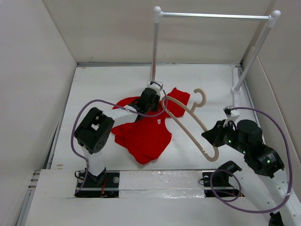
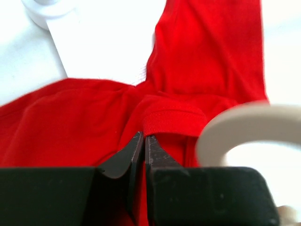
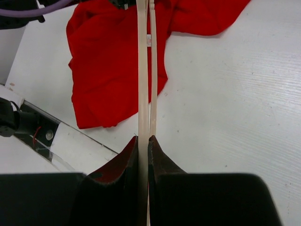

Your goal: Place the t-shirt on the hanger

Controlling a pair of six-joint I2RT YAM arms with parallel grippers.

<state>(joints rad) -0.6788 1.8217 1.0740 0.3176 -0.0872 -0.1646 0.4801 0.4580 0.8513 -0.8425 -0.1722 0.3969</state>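
Observation:
The red t-shirt [image 1: 146, 134] lies crumpled at the table's middle. My left gripper [image 1: 153, 95] is at its far edge, by the neck. In the left wrist view that gripper [image 2: 142, 136] is shut, pinching the t-shirt [image 2: 70, 117] just below the collar hem, and folds run toward its tips. The cream hanger [image 1: 188, 125] slants from the shirt's neck to the right, hook pointing away. Its curved end [image 2: 244, 117] shows just right of the left jaws. My right gripper [image 1: 206, 135] is shut on the hanger's near shoulder. In the right wrist view the hanger [image 3: 142, 70] runs straight out from that gripper [image 3: 143, 139] over the t-shirt [image 3: 108, 61].
A tall white rack [image 1: 155, 47] with a metal rail [image 1: 211, 15] stands at the back. Its left foot [image 2: 47, 9] sits just beyond the left gripper. Pale walls close in the table on three sides. A taped strip [image 1: 160, 181] runs along the near edge between the arm bases.

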